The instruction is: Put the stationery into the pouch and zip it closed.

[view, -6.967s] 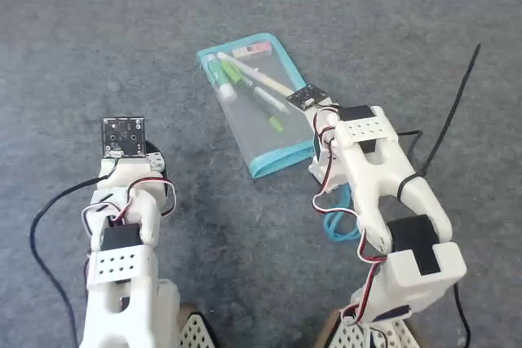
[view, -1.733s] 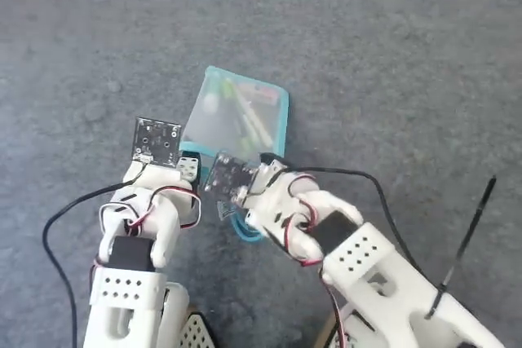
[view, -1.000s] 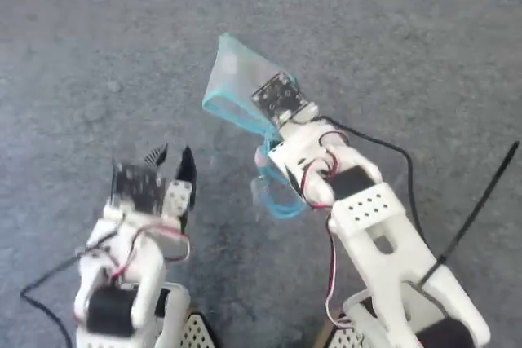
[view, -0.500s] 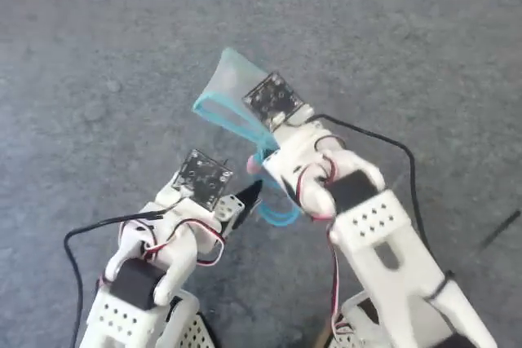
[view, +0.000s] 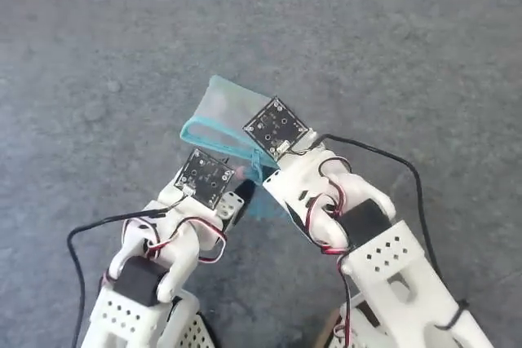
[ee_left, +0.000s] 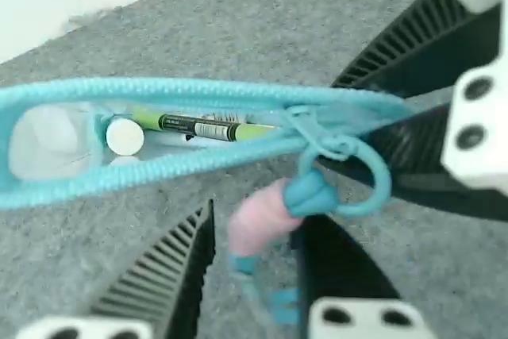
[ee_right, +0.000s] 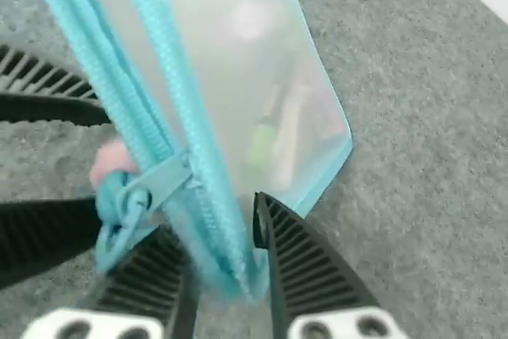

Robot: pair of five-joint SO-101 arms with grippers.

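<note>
Translucent pouch [ee_right: 254, 77], turquoise zip [ee_left: 198, 93], pink charm [ee_left: 258, 224], speckled grey table [view: 98, 55].

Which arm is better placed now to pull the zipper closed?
The left. Its open hand straddles the zipper pull, while the right hand grips the pouch at that end and holds it up.

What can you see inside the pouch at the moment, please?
Through the open zip of the pouch, a green pen and a white round cap show. The frosted wall blurs the rest beyond naming.
</note>
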